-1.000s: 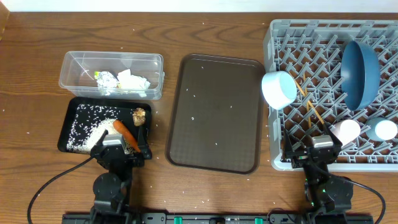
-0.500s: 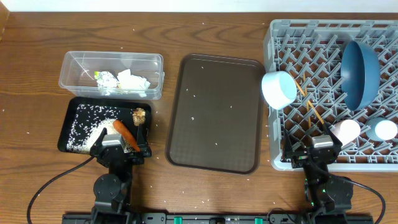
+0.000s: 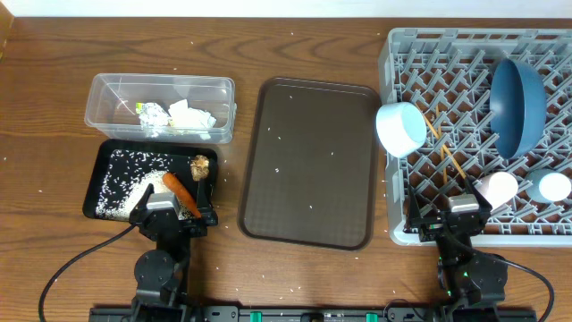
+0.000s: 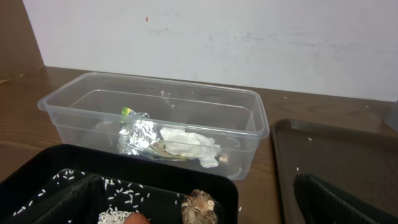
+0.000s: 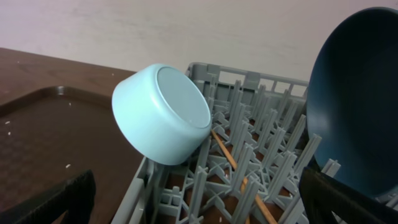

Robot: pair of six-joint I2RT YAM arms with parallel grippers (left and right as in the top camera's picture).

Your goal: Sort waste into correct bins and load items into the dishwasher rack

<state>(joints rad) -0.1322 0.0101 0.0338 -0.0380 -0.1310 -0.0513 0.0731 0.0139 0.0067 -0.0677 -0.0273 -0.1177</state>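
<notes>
The clear tub (image 3: 161, 93) holds the crumpled tissue (image 3: 190, 114) and the wrapper (image 3: 152, 114). The black tray (image 3: 96, 183) holds rice grains (image 3: 125, 179), the carrot (image 3: 179, 193) and the brown lump (image 3: 199, 165). The grey rack (image 3: 420, 80) holds the white bowl (image 3: 400, 128), blue plate (image 3: 517, 105), chopsticks (image 3: 447, 154), pinkish cup (image 3: 497, 188) and blue cup (image 3: 554, 186). My left gripper (image 3: 172, 213) is open and empty at the black tray's near edge (image 4: 193, 186). My right gripper (image 3: 454, 215) is open and empty at the rack's near edge (image 5: 199, 199), below the bowl (image 5: 165, 115).
The brown serving tray (image 3: 308, 161) lies between the bins and the rack, with a few stray grains on it. Grains are also scattered on the wooden table (image 3: 45, 98). A wall runs along the far side.
</notes>
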